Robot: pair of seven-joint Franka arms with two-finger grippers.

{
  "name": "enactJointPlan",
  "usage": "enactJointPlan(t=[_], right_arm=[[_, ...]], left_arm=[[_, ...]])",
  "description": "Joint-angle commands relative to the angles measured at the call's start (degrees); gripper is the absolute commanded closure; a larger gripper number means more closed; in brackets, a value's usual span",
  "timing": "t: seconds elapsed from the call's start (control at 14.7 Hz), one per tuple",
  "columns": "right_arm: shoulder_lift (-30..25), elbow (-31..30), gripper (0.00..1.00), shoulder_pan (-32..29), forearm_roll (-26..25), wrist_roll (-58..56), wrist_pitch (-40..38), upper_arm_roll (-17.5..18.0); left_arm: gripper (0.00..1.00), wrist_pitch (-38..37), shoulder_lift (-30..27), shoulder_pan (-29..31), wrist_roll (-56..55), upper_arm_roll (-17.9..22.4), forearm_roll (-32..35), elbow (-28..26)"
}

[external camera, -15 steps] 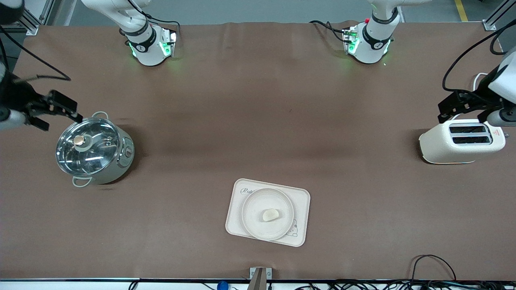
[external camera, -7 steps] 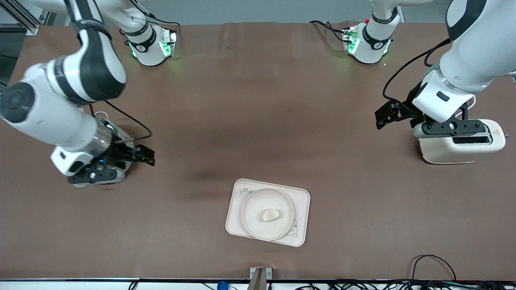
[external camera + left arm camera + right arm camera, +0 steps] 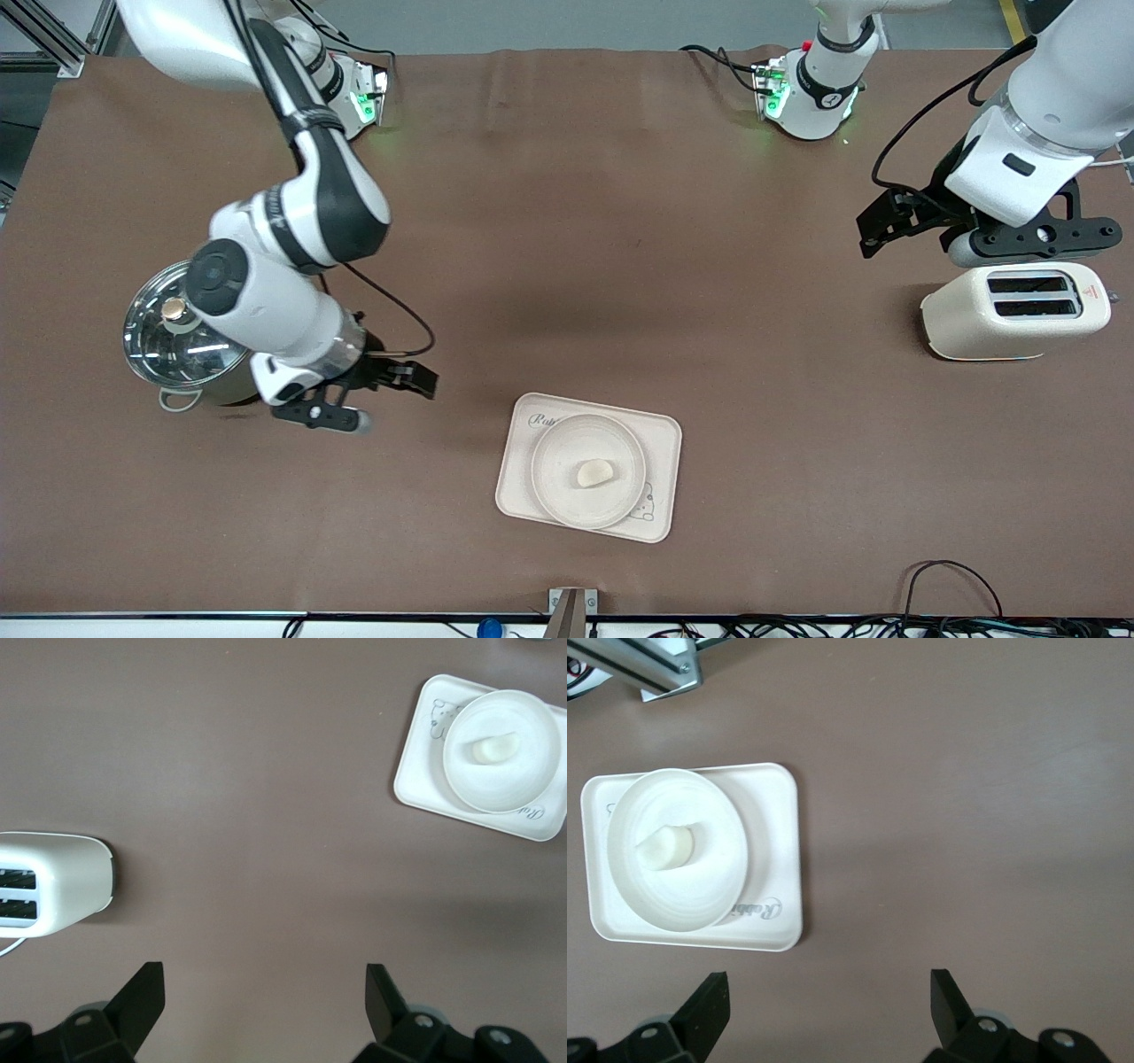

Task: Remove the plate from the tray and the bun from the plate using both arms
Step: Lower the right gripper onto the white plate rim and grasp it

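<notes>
The round cream plate (image 3: 567, 447) sits on the rectangular rabbit tray (image 3: 663, 440), near the front camera at mid table. The pale bun (image 3: 594, 472) lies in the middle of the plate. My right gripper (image 3: 423, 379) is open and empty over bare table between the pot and the tray. My left gripper (image 3: 873, 232) is open and empty over bare table beside the toaster. The right wrist view shows the plate (image 3: 700, 895), bun (image 3: 666, 849) and tray (image 3: 778, 842) off from its gripper (image 3: 828, 1001). The left wrist view shows the plate (image 3: 523, 780), bun (image 3: 494, 746) and its gripper (image 3: 264, 992).
A steel pot with a glass lid (image 3: 173, 341) stands at the right arm's end, partly under that arm. A cream toaster (image 3: 1014, 312) stands at the left arm's end and shows in the left wrist view (image 3: 53, 881). Cables lie along the front edge.
The right arm has swung in from the pot toward the tray, gripper open. The left arm came in past the toaster, then drew back a little. Plate, bun and tray have not moved.
</notes>
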Motion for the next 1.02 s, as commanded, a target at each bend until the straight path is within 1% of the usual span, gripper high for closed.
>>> enactJointPlan(t=[0.0, 0.2, 0.34, 0.54, 0.61, 0.68, 0.75, 0.82, 0.95], right_arm=[[8.6, 7.6, 0.00, 3.6, 1.0, 2.9, 5.4, -0.5], [18.0, 11.4, 0.00, 6.9, 1.0, 6.7, 17.4, -0.5], [22.9, 15.9, 0.00, 7.2, 1.0, 7.1, 19.1, -0.5], [27.4, 20.2, 0.00, 6.7, 1.1, 8.7, 19.9, -0.3], [28.6, 21.2, 0.03, 6.3, 1.2, 8.8, 21.2, 0.6], [29.6, 21.7, 0.09, 5.9, 1.1, 8.8, 22.4, 2.0], [30.5, 22.4, 0.17, 5.7, 1.1, 8.7, 23.4, 2.3], [31.1, 22.9, 0.23, 5.7, 1.1, 8.6, 23.6, 2.3], [31.7, 23.2, 0.30, 5.7, 1.1, 8.4, 23.8, 2.3]], left_arm=[[0.00, -0.7, -0.5, 0.2, 0.8, 0.0, 1.0, -0.1], [0.00, -0.7, -0.5, 0.2, 0.9, 0.0, 1.0, -0.1], [0.00, -0.8, -0.5, 0.4, 1.1, 0.2, 1.0, -0.1], [0.00, -0.8, -0.5, 0.3, 1.1, 0.3, 1.0, -0.1], [0.00, -0.8, -0.5, 0.2, 1.1, 0.3, 1.0, -0.1], [0.00, -0.8, -0.5, 0.2, 1.1, 0.3, 1.0, -0.1], [0.00, -0.7, -0.5, 0.3, 1.1, 0.3, 1.0, -0.1], [0.00, -0.8, -0.5, 0.3, 1.1, 0.3, 1.0, -0.1], [0.00, -0.8, -0.5, 0.2, 1.1, 0.2, 1.0, -0.1]])
